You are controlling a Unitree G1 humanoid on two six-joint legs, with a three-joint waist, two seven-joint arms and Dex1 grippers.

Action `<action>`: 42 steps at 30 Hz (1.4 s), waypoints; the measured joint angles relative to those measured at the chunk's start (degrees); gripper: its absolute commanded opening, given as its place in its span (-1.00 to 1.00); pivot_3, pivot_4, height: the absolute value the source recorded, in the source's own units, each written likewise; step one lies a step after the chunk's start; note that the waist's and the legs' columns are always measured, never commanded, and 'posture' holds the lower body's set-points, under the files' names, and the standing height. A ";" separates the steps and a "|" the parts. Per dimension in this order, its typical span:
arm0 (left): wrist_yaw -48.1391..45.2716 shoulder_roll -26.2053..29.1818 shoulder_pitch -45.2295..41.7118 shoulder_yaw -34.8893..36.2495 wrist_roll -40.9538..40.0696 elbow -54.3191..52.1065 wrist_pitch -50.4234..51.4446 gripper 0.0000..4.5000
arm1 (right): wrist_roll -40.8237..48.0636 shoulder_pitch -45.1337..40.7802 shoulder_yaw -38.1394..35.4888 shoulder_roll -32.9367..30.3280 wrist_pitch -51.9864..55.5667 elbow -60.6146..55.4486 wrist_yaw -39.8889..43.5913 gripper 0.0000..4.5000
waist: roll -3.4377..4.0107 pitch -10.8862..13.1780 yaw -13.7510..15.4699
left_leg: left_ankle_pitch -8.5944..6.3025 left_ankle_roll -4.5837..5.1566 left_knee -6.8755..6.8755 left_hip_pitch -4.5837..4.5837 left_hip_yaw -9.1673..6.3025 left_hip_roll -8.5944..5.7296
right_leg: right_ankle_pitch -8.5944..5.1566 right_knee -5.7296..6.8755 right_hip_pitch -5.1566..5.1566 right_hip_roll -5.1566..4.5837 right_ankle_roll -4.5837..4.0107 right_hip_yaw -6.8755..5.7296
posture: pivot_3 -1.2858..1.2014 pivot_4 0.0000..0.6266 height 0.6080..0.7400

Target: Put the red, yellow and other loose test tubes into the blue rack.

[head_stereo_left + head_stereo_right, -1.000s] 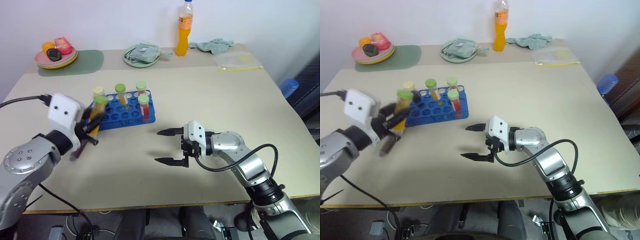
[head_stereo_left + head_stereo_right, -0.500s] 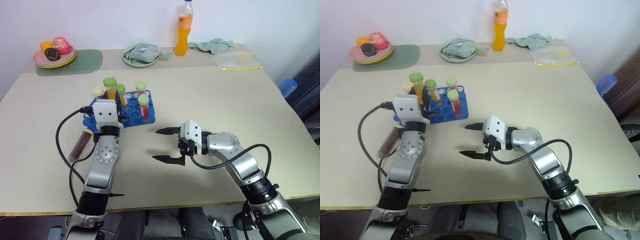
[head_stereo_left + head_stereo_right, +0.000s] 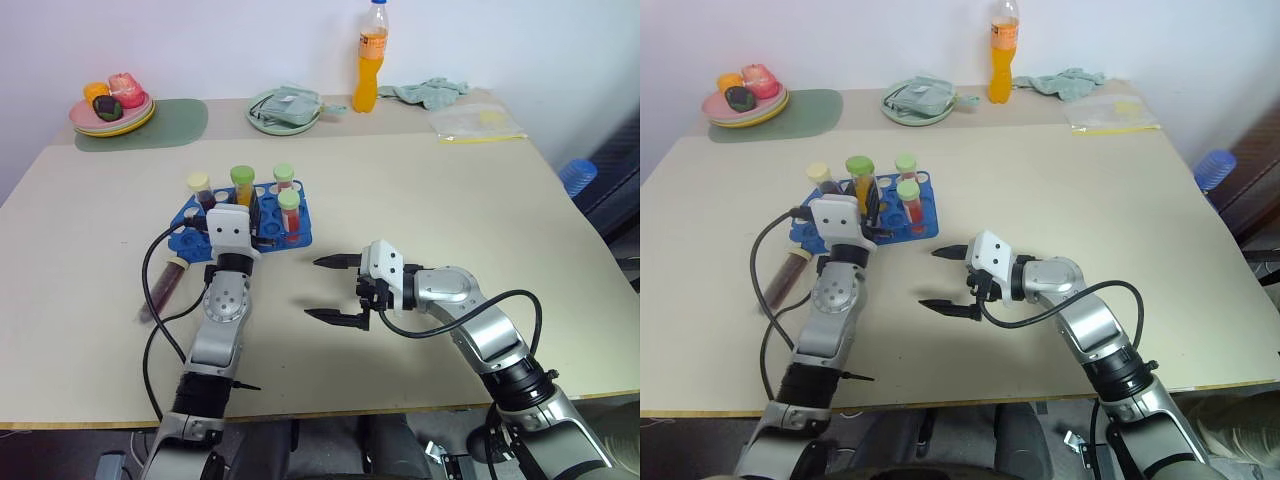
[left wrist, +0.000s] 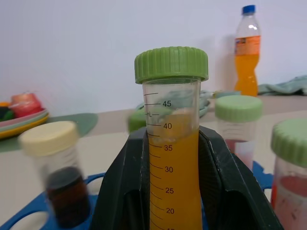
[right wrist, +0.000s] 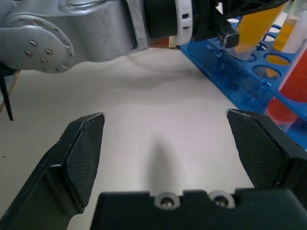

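Your left end effector (image 4: 175,191), clamped on the yellow tube (image 4: 173,158), has swung from beside the rack's left end to above the blue rack (image 3: 255,225): insertion comes next. The right end effector (image 3: 330,290) waits wide open; a dark tube (image 3: 165,283) lies loose beside the rack.

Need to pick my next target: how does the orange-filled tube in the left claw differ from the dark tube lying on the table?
The orange-filled tube stands upright at the blue rack, clamped in the shut left claw; the dark tube lies flat on the table, beside the rack, untouched. The orange-filled tube's cap is green; the dark tube's contents are dark red. Both are clear tubes.
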 measured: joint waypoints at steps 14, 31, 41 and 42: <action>-3.40 -1.25 -0.76 2.10 -1.01 6.73 -7.52 -0.08 | -0.03 -0.04 0.00 0.16 -0.01 -0.01 -1.02 1.00 | 0.00 0.00 0.09 | 0.00 0.00 0.06 0.00 -0.02 -0.01 | 0.01 0.03 0.03 -0.01 0.02 -0.01 | 0.03 -0.52 1.00; -7.47 8.59 3.42 14.23 -26.94 -28.08 24.82 0.99 | 0.09 -0.26 -0.01 0.73 0.06 -0.14 -0.99 1.00 | 0.01 0.00 -0.49 | 0.00 0.00 0.04 0.01 -0.20 0.03 | 0.00 0.10 0.01 0.07 0.01 -0.01 | 0.03 -0.52 1.00; -9.36 43.87 7.07 30.87 -46.42 -34.41 80.73 0.99 | 0.17 -0.57 -0.02 1.31 -0.02 0.01 0.62 1.00 | 0.02 0.06 -1.39 | 0.00 0.00 -0.02 0.04 -0.32 0.07 | -0.07 0.34 -0.10 0.16 -0.05 0.05 | 0.03 -0.52 1.00; -10.49 44.49 6.33 31.96 -48.28 -34.23 84.81 0.99 | 0.16 -0.65 0.01 1.39 -0.02 0.20 0.81 1.00 | 0.02 0.06 -1.23 | -0.01 0.00 -0.02 0.05 -0.34 0.07 | -0.07 0.34 -0.09 0.15 -0.05 0.03 | 0.03 -0.52 1.00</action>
